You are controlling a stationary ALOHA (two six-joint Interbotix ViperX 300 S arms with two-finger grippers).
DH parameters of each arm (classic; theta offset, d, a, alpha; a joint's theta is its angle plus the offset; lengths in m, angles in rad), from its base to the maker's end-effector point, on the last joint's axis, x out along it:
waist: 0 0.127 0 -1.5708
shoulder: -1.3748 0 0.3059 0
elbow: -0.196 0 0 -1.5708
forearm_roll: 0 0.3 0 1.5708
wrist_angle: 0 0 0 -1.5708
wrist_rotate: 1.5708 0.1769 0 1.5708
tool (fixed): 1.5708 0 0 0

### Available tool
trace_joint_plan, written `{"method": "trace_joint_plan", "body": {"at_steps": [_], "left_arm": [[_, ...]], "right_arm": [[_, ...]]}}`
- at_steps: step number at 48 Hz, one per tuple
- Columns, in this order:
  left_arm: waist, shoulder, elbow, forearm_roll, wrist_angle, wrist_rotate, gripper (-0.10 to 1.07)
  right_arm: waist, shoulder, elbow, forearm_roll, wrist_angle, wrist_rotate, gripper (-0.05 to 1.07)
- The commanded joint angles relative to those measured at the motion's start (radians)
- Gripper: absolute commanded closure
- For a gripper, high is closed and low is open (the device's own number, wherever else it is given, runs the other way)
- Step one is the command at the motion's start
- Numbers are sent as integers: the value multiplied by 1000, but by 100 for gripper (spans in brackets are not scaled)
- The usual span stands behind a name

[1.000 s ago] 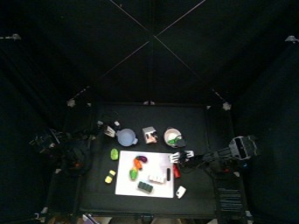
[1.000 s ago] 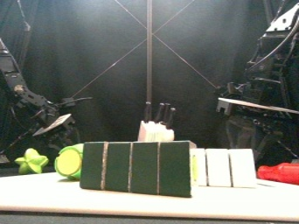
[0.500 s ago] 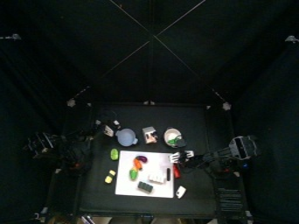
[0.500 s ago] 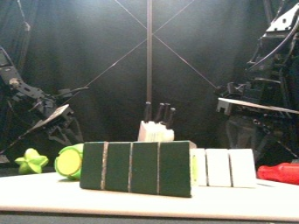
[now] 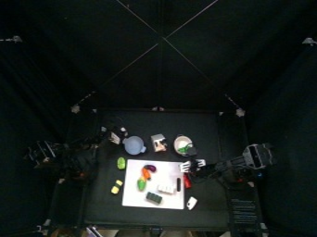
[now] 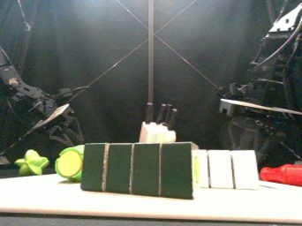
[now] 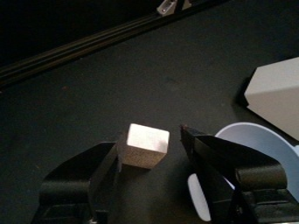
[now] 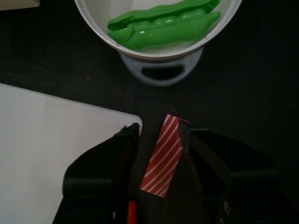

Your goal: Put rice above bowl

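- The left gripper (image 7: 149,149) hangs over the tabletop (image 7: 70,96) with its jaws spread wide and nothing between them.
- The rice (image 7: 147,144), a small pale cube, stands on the tabletop under the gap between these jaws; I cannot tell if they touch it.
- The light blue bowl (image 7: 264,140) is just beside the rice, and they do not touch.
- The right gripper (image 8: 162,144) is over a red and white striped stick (image 8: 163,162), near a white cup (image 8: 158,39) holding something green; I cannot tell if it grasps the stick.
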Motion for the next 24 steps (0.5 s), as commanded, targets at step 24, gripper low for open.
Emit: {"method": "trace_joint_plan", "body": {"at_steps": [24], "left_arm": [[3,2,-34,0,-21,-3,44]], "right_arm": [[-2,-11,2,-3,2,2,24]]}}
